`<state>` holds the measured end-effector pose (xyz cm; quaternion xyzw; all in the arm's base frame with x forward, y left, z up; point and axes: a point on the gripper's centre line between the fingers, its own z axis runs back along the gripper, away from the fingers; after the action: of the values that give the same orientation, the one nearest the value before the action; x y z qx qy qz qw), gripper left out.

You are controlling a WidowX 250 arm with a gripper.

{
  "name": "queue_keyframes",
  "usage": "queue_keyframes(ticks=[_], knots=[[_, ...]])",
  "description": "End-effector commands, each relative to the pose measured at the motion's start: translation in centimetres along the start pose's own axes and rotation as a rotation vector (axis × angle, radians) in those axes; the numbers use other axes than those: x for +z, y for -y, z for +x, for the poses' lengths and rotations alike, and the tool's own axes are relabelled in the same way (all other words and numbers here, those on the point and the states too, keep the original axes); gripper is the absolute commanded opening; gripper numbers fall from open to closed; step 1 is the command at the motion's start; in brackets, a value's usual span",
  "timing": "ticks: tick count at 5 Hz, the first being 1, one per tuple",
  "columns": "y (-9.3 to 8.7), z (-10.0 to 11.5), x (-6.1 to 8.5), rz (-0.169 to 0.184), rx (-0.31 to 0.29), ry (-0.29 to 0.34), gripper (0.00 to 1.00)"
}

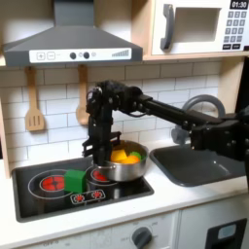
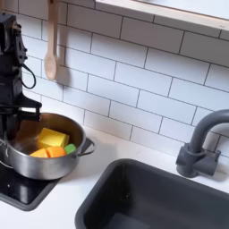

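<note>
My gripper (image 1: 97, 156) is shut on the left rim of a silver pot (image 1: 124, 167), which rests on the black stovetop (image 1: 39, 187). The pot (image 2: 45, 159) holds yellow, orange and green toy food pieces (image 2: 52, 139). In the second exterior view the gripper (image 2: 12, 134) comes down onto the pot's rim at the second exterior view's left edge; the fingertips are hidden behind the rim. The black arm rises from the pot and stretches away to the first exterior view's right.
A green object (image 1: 74, 179) lies on the stove's left burner. A grey sink (image 1: 199, 163) with a curved faucet (image 2: 202, 143) is to the right in both exterior views. A wooden spatula (image 1: 34, 105) and spoon (image 2: 52, 49) hang on the tiled wall. A range hood (image 1: 68, 44) overhangs the stove.
</note>
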<state>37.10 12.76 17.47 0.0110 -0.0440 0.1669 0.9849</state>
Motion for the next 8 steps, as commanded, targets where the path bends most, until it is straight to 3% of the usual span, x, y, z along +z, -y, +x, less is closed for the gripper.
queue_keyframes(ticks=[1,3,4,5,6,7,8], knots=[[-0.2,0.9,0.0,0.012,0.023,0.017,0.00],[-0.3,0.8,0.0,0.022,0.006,0.029,0.00],[-0.5,0.5,0.3,0.029,0.038,0.040,1.00],[-0.9,0.2,0.8,0.040,0.053,0.061,1.00],[-0.9,-0.7,2.1,0.038,0.052,0.092,1.00],[-0.9,-1.8,4.2,0.058,0.070,0.159,1.00],[-1.1,-1.8,4.3,0.058,0.074,0.156,1.00]])
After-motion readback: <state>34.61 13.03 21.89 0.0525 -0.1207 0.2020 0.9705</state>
